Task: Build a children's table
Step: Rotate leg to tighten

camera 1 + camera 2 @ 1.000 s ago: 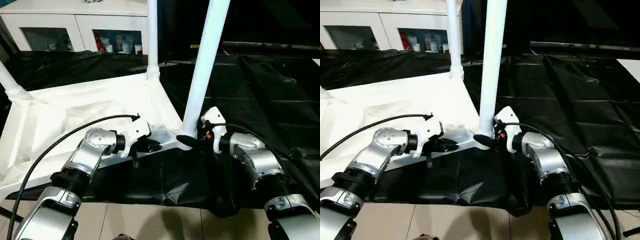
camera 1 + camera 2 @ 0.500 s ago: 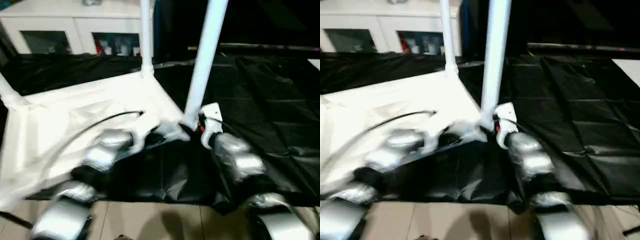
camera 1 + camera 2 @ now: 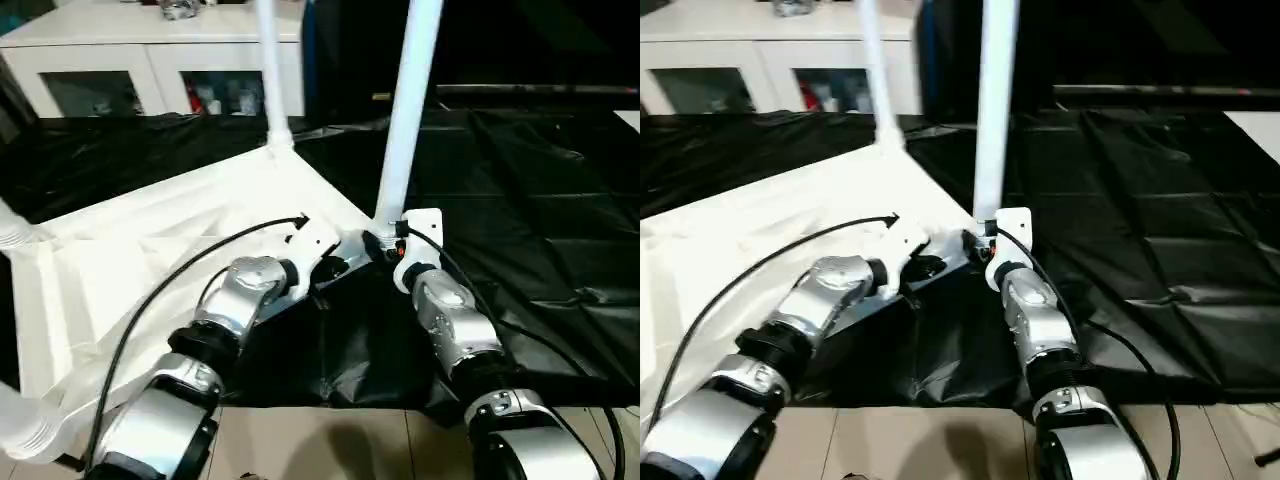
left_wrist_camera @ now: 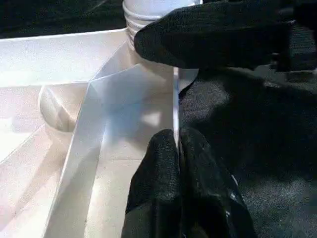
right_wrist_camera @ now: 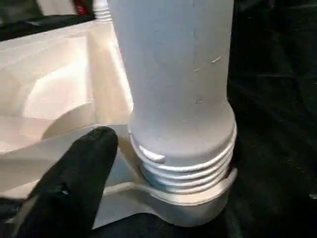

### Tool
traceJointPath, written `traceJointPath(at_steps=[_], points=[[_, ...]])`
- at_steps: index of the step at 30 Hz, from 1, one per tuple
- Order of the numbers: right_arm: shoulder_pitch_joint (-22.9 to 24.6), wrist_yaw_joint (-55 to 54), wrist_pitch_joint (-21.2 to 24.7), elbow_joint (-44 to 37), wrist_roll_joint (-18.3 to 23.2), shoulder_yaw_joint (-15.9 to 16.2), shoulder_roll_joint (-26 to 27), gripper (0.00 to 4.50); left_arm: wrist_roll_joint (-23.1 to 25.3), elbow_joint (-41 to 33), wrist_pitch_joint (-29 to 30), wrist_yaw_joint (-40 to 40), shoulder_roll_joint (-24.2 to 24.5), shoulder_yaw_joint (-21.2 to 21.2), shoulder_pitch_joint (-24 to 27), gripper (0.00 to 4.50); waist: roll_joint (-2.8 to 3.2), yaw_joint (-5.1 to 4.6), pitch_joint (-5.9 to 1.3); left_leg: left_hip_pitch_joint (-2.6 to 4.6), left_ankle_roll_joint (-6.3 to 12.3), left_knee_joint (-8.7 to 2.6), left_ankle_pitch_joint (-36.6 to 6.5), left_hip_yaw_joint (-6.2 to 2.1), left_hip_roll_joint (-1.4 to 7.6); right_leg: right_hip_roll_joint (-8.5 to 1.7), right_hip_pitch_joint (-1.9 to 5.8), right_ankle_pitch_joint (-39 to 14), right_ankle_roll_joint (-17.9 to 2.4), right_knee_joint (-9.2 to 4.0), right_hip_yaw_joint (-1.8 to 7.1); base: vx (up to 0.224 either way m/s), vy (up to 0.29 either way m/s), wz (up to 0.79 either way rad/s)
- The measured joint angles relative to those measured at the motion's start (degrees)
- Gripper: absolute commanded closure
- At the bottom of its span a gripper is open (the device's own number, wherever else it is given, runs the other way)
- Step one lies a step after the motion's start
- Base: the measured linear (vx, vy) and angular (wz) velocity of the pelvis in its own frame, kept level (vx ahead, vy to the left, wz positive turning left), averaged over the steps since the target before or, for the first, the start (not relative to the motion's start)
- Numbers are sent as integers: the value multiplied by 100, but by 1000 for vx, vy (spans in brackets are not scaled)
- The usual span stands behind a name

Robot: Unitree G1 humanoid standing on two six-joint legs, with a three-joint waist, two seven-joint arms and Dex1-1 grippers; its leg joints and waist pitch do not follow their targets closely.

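Observation:
The white tabletop [image 3: 170, 250] lies upside down on a black sheet. Legs stand upright in its corner sockets. The near-right leg [image 3: 405, 120] rises in front of me, with its threaded base [image 5: 183, 148] seated in the socket. Another leg [image 3: 270, 80] stands at the far corner, and two more [image 3: 12, 235] [image 3: 20, 430] at the left. My left gripper [image 4: 178, 136] is shut on the thin front rim just left of that socket. My right gripper [image 3: 383, 243] sits at the near-right leg's base, open. One black finger [image 5: 74, 183] stands a little off the collar, and the other is hidden behind the leg.
A white cabinet [image 3: 150, 60] with glass doors stands at the back. The black sheet [image 3: 540, 200] spreads wide to the right. Pale floor tiles [image 3: 330, 440] show at the near edge. A black cable [image 3: 200, 255] arcs over my left forearm.
The whole view has shifted. My right gripper's fingers have spread off the leg's base, and its forearm now points straight ahead. The left gripper stays on the rim.

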Motion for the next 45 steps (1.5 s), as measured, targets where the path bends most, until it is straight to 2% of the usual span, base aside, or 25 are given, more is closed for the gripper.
traceJointPath(at_steps=[5,10,12,15,20,32,37,40,45], points=[[1,1141,126,-164,2,242,-614,60,-44,-311,-259,-641,370,-110,207,450,-2,-16,1,-24,1,-13,2,1,9,7,-28,-10,11,-2,-8,0,0,0],[101,2305,384,-554,51,505,-1038,60,-150,-577,-333,-1302,701,-170,369,450,-1,99,1,-33,3,-6,1,8,11,8,-36,-15,10,-1,-4,0,0,0],[195,3009,487,-797,67,767,-1374,60,-221,-757,-355,-1713,933,-214,481,450,-3,136,1,-34,4,1,0,9,10,5,-32,-15,10,-3,-4,0,0,0],[204,3662,649,-932,144,901,-1548,60,-265,-906,-367,-2106,1164,-231,575,450,-4,136,2,-30,4,7,0,10,10,4,-29,-14,9,2,-2,0,0,0],[203,4060,698,-932,180,998,-1591,60,-291,-981,-370,-2312,1257,-264,606,450,-6,136,2,-27,3,12,1,10,10,2,-27,-13,9,10,-1,0,0,0],[197,4046,693,-914,118,1053,-1573,156,-285,-1032,-344,-2342,1267,-270,615,450,-10,139,3,-28,3,12,1,11,10,2,-28,-14,9,9,-2,0,0,0],[199,3877,685,-859,131,982,-1442,170,-271,-1023,-330,-2257,1274,-260,618,450,-18,135,0,-27,3,15,1,11,10,2,-28,-13,9,13,-1,0,0,0],[202,3199,623,-690,137,748,-1113,172,-209,-853,-303,-1821,1116,-178,557,450,-26,118,0,-23,2,32,1,9,10,2,-28,-13,10,31,4,0,0,0],[198,1388,382,-460,58,374,-483,173,20,-330,-267,-976,711,-168,203,450,-43,98,1,-15,1,34,1,9,6,0,-25,-25,32,29,11,0,0,0]])
